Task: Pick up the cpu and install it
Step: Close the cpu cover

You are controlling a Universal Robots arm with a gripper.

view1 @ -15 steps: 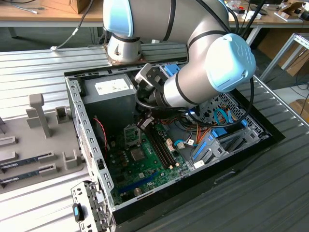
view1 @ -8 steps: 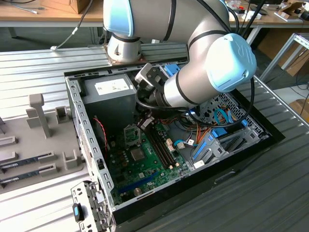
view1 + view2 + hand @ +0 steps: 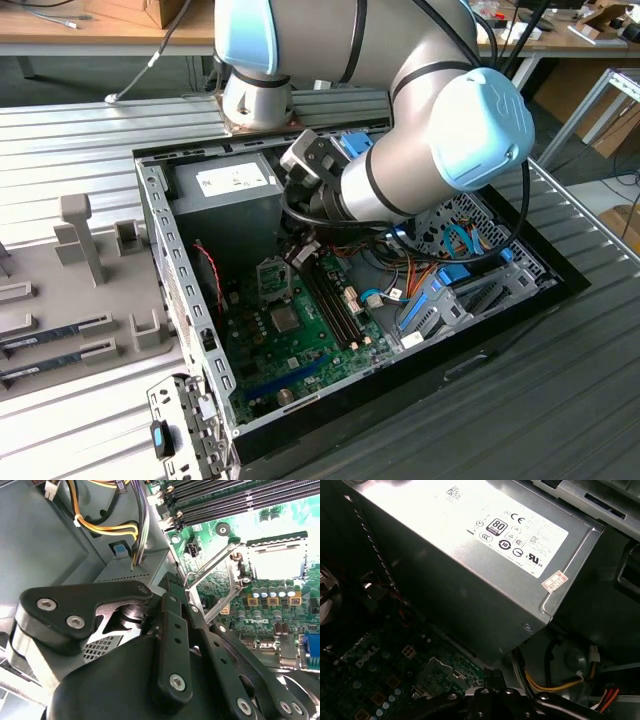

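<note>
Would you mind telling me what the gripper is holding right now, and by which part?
It cannot be told. The gripper sits beside the end of the wire socket lever, but any hold on it is hidden.

We see the grey power supply (image 3: pixel 465 575), white label (image 3: pixel 520 535) showing, beside the green motherboard (image 3: pixel 375 680); yellow and black cables (image 3: pixel 545 682) leave its corner, close to our gripper (image 3: pixel 492 682).

Inside the open case (image 3: pixel 165 240), the gripper (image 3: pixel 303 250) hangs in a narrow gap: the grey power-supply box (image 3: pixel 230 215) close on one side, the memory slots (image 3: pixel 335 300) and bundled cables (image 3: pixel 418 272) on the other. Over the socket (image 3: pixel 277 555) the way is open, but its raised lever (image 3: pixel 209 560) stands just beside.
</note>
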